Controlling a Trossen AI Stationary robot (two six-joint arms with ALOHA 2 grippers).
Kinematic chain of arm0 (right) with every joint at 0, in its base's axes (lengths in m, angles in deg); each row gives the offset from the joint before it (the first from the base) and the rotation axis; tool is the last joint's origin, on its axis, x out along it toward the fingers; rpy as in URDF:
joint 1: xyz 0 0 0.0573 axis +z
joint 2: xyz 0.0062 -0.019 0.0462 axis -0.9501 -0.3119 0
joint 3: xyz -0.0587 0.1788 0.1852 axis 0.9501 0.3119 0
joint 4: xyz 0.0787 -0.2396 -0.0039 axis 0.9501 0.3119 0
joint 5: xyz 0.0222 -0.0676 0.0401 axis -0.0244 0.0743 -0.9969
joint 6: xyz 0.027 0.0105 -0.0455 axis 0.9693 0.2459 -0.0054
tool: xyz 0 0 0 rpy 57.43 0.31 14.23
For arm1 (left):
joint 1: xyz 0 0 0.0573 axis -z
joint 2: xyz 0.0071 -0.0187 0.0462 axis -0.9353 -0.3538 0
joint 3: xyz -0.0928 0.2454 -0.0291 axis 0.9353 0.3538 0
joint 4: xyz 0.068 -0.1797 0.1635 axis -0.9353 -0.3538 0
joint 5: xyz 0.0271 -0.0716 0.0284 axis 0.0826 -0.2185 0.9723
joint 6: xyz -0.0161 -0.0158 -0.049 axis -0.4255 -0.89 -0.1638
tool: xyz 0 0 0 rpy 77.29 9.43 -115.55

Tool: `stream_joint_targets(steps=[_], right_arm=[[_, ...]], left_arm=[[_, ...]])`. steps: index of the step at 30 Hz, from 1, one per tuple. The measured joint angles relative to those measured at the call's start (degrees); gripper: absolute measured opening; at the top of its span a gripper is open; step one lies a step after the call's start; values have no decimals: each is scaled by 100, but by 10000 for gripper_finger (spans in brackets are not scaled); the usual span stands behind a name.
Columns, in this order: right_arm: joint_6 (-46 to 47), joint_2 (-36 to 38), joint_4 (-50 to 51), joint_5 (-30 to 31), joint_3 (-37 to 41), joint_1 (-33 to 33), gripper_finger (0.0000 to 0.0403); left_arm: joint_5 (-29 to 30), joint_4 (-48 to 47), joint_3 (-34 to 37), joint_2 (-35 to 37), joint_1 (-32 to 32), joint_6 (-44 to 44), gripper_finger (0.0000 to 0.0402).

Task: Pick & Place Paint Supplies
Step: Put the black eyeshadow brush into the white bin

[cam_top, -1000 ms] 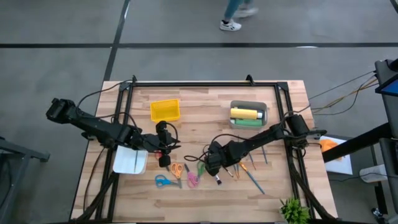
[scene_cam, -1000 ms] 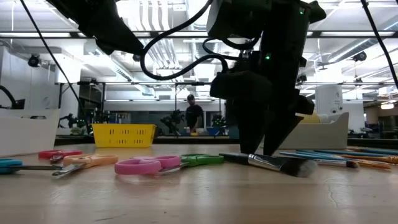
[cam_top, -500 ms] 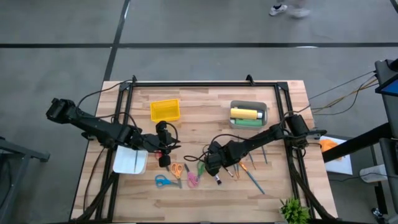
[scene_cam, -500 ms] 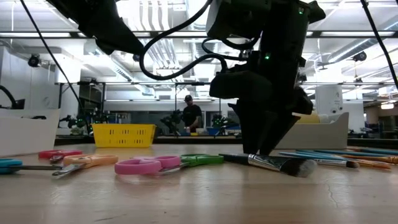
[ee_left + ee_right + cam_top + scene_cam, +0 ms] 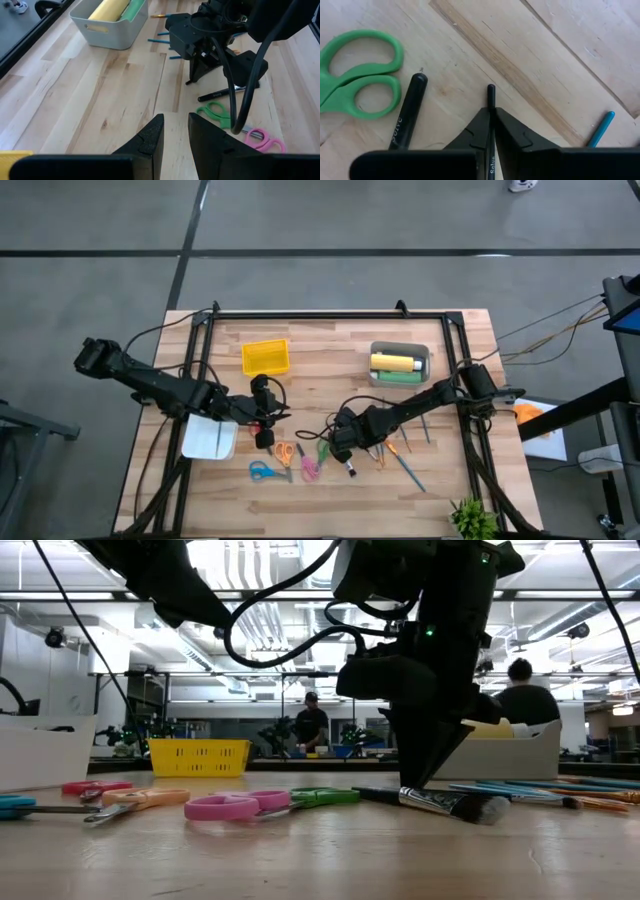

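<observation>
My right gripper [image 5: 491, 116] points steeply down at the table's middle [image 5: 345, 448] and is shut on a thin black-shafted brush [image 5: 491, 95]. A thicker black brush [image 5: 409, 112] and green scissors [image 5: 355, 75] lie on the wood beside it. In the low view a black brush with a bristle head [image 5: 450, 803] lies flat at the fingertips. A grey bin [image 5: 400, 365] at the far right holds a yellow bottle [image 5: 393, 362] and a green bottle [image 5: 398, 377]. My left gripper [image 5: 175, 135] hovers open left of centre [image 5: 265, 435], holding nothing. My right gripper pinches the thin black shaft [image 5: 491, 106] between its two fingers, a short way back from the shaft's rounded free end [image 5: 491, 90]. The fingers come from above, slanting steeply down, one on each side of the shaft. The free end lies on the wood.
Orange [image 5: 284, 452], pink [image 5: 308, 468] and blue scissors [image 5: 262, 471] lie near the front. More thin brushes lie right of my right gripper. A yellow basket [image 5: 265, 358] stands at the far left, a white container [image 5: 210, 438] under my left arm. People move behind the table.
My right gripper has shut its fingers on the thin black shaft without shifting its place. My left arm has kept still.
</observation>
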Motion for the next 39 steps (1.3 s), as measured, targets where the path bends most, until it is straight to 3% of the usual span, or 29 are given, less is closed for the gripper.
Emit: stream_joint_targets(steps=[13,26,30,39], right_arm=[[-189,80,39,32,-81,-4,15],[-482,615,-297,859,-98,-1,15],[-837,790,-814,1199,-70,22,10],[-1790,837,-2516,1216,-5,-120,8]], left_arm=[[0,0,0,0,0,0,92],[0,-1,0,2,-4,0,92],[-1,-4,0,2,-4,-2,92],[0,-4,0,2,-4,0,92]])
